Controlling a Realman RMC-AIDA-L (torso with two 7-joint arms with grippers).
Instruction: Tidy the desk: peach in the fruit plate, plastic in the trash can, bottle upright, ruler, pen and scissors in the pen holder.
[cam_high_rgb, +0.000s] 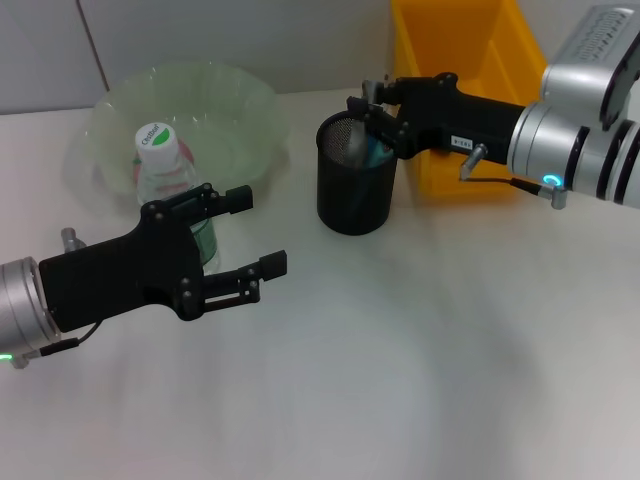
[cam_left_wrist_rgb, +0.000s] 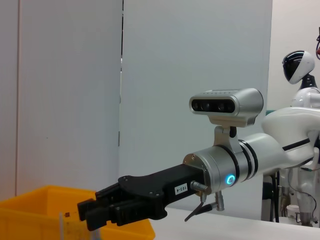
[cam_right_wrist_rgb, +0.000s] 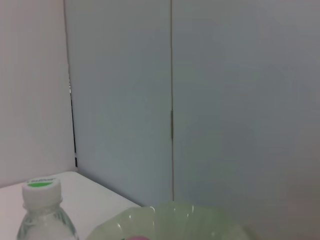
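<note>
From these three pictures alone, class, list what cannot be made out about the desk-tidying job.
- Pen holder contents: head view, hidden by the mesh wall and the right gripper over the rim.
- Peach: a pink sliver in the fruit plate is cut off by the right wrist view's edge.
- Trash can inside: cut off in the head view, blocked by the right arm.
- Bottle base: behind the left gripper.

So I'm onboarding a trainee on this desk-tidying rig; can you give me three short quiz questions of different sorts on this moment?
1. True or false: the clear plastic water bottle with the white-and-green cap stands upright.
2. Which gripper is over the black mesh pen holder? A) left B) right
3. Fill in: the yellow plastic bin stands ___ the pen holder, seen from the head camera.

Key
1. True; it stands by the pale green translucent bowl, behind the open left gripper.
2. B, the right gripper.
3. To the right of.
</note>
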